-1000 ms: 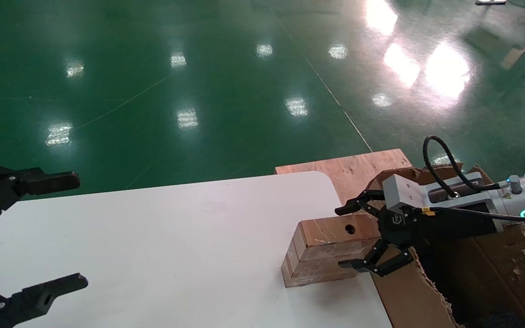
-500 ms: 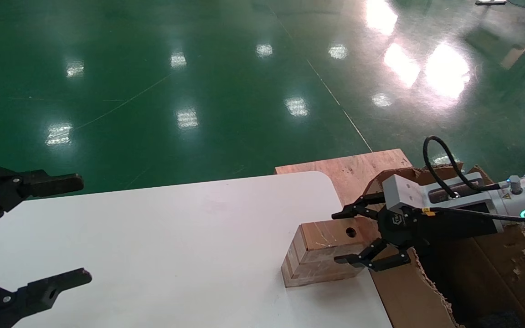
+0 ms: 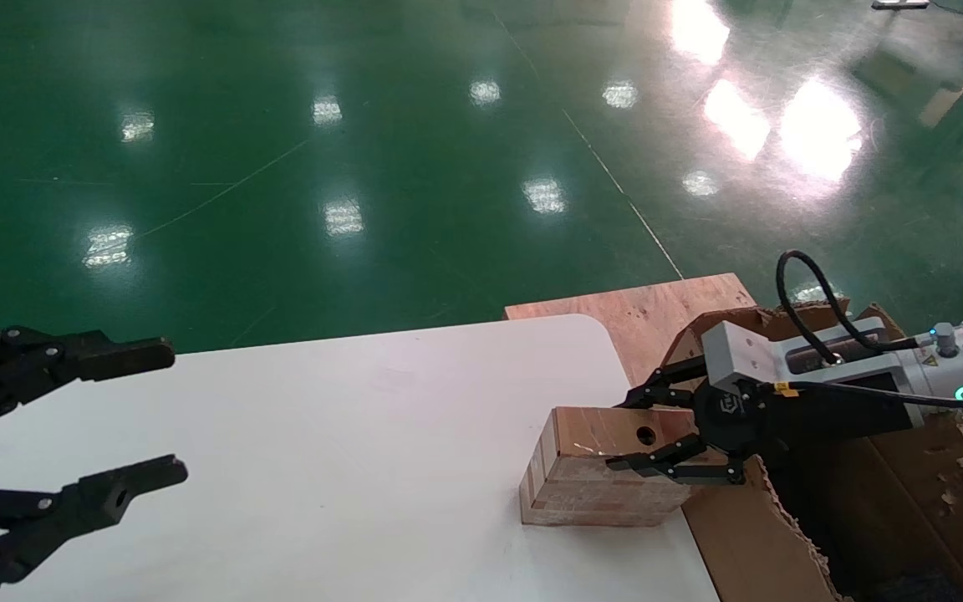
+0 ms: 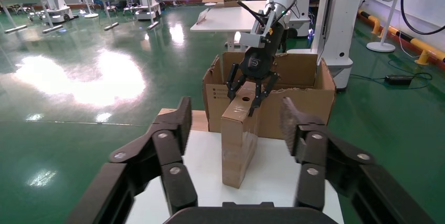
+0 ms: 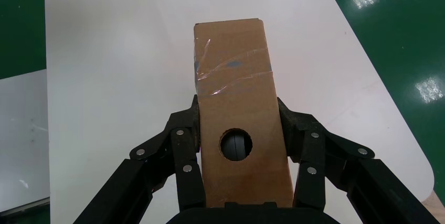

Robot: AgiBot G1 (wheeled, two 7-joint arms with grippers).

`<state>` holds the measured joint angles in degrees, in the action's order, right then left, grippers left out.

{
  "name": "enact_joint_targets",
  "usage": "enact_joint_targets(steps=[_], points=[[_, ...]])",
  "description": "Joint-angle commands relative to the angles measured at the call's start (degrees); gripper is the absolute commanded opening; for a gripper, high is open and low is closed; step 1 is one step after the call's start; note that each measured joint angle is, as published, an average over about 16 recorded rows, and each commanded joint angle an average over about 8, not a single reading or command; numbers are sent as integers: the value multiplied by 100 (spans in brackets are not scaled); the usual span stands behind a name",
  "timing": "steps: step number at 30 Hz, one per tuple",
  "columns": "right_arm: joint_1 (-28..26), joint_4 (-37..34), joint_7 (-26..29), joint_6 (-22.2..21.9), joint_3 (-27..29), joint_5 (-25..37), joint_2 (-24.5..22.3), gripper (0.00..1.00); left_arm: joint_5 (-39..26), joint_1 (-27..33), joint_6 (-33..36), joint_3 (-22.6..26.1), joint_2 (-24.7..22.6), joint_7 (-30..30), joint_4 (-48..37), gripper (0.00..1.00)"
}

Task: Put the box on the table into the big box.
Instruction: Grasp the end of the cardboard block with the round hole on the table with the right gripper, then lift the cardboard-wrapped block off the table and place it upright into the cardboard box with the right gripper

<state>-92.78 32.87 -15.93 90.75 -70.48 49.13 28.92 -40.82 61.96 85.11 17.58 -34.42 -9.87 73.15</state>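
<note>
While our left gripper (image 3: 72, 435) waits at the frame's lower left, fingers apart, our right gripper (image 3: 657, 431) at centre right clamps the box (image 3: 598, 477) near the table (image 3: 323, 435) edge, apparently to lift it. The big box (image 3: 908, 468), lower right, has a ragged flap that may snag.

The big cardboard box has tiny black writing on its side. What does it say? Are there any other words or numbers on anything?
Black print on the side of the big box: too small to read.
Round logo on the right tool, which is clamped on the box: too small to read.
Yellow tag on the cable: too small to read.
The table and the left tool: no writing.
</note>
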Motion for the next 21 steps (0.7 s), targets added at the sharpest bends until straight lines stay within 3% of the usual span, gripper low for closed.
enact_joint_targets(steps=[1,8,14,17,21], points=[[7,-4,-45,-20,-5,33,10,0,0,0,0,0,0,0,0,0],[-145,567,1105,17,-22,-625,-148,0,1,1,1,2,0,1,-2,0],[-617,1333,2024,-99,175,-1254,-735,0,2,2,1,3,0,2,-3,0],[-1030,1746,2374,-256,368,-1276,-1163,0,2,2,0,4,1,3,-3,0],[-1645,2446,2901,-603,638,-818,-1890,0,3,3,0,5,1,3,-3,0]])
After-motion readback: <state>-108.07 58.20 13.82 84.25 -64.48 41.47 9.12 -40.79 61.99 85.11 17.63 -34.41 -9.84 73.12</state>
